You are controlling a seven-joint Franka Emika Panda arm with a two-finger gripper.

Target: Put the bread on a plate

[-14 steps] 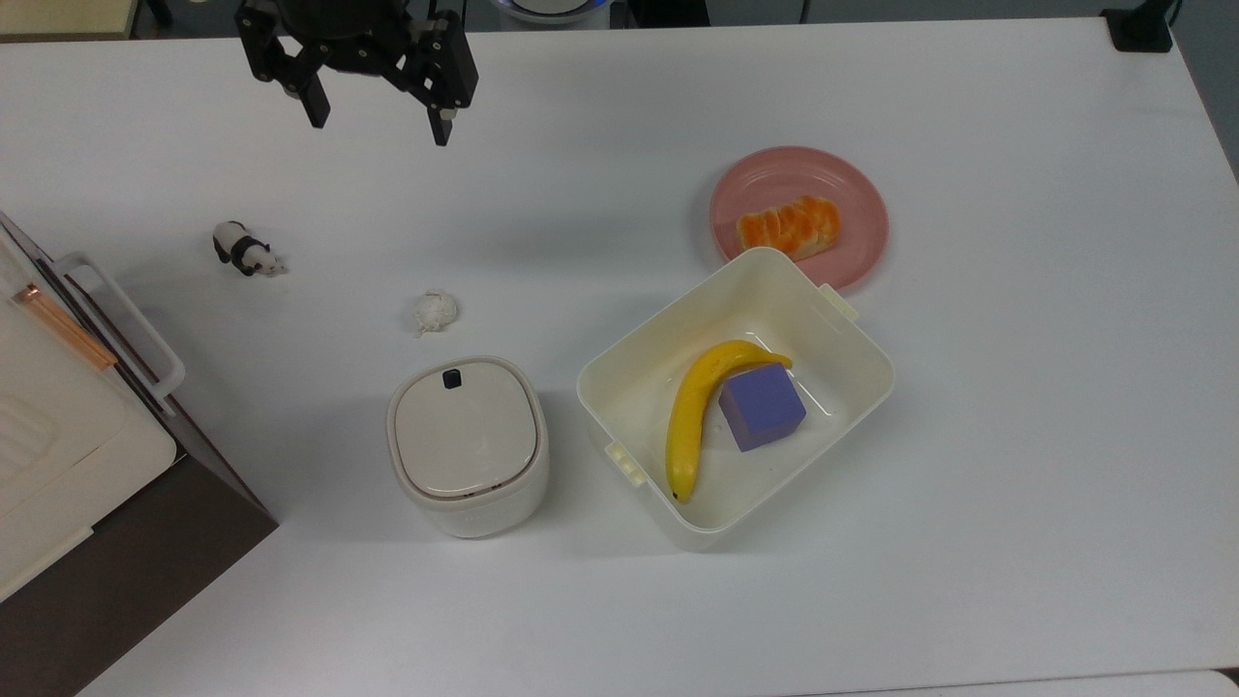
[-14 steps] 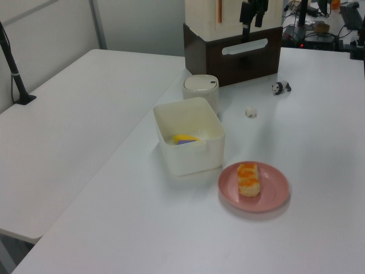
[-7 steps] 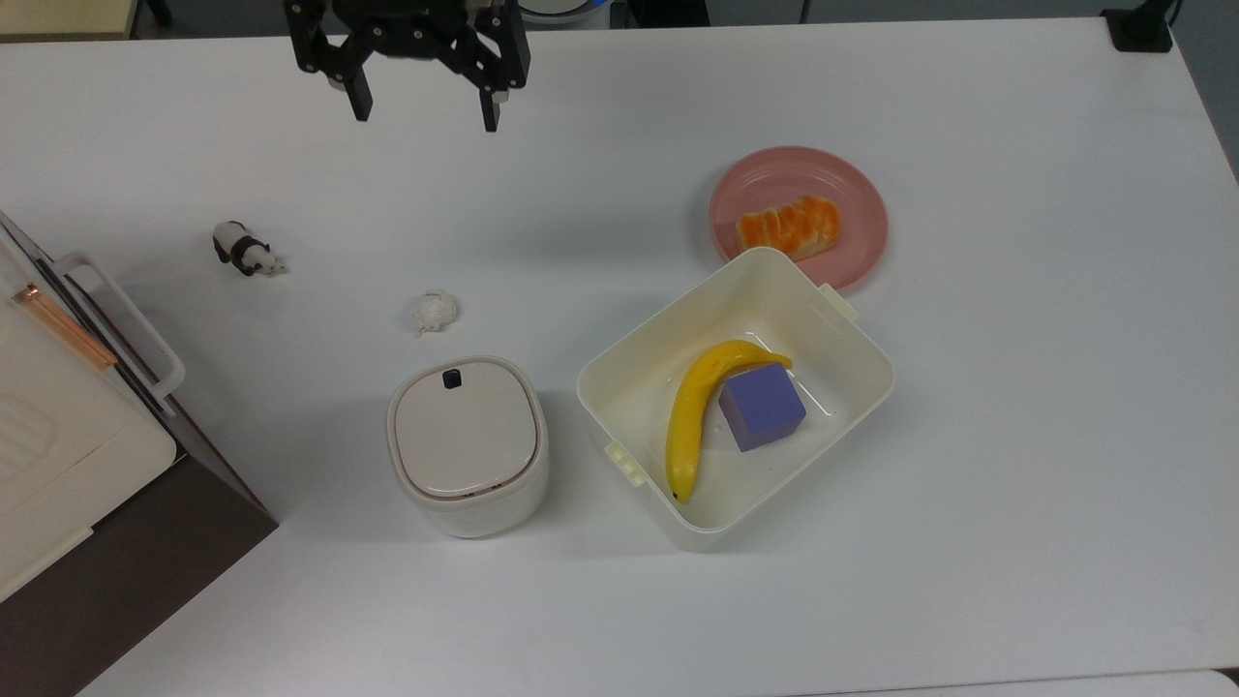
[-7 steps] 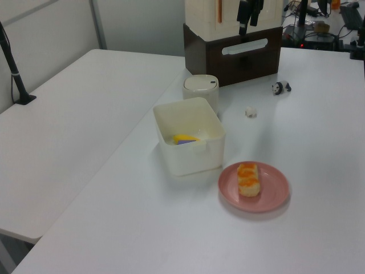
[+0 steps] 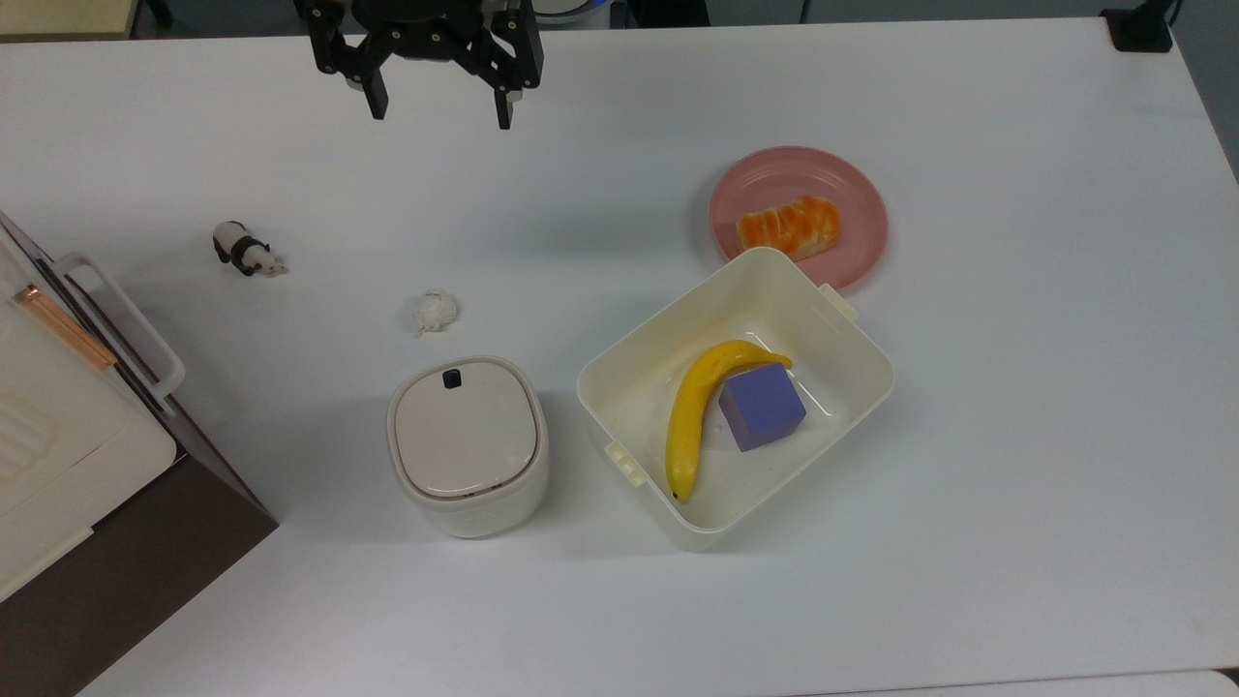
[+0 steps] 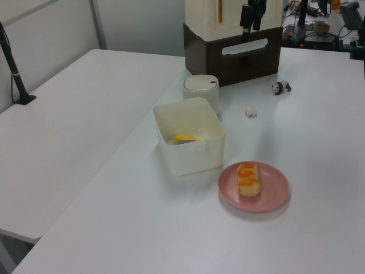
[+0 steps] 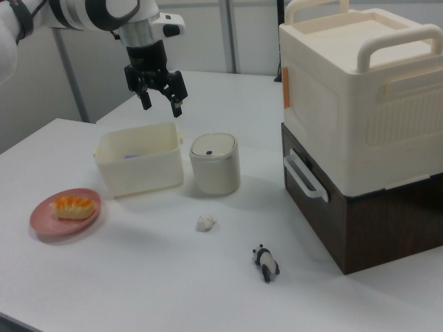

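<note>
Bread (image 5: 788,227) on plate (image 5: 860,200), long axis across top view's left-right.

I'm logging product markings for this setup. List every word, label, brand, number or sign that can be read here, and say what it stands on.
None can be read.
The lidded bin bears just a small dark square, no lettering.
The bread, plate, tub, purple cube and stacked boxes show no print.

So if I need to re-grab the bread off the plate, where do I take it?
Come straight down on the bread and close across its short width at mid-length. It lies flat on the plate, long axis along the top view's left-right, and the tub crowds one side.
</note>
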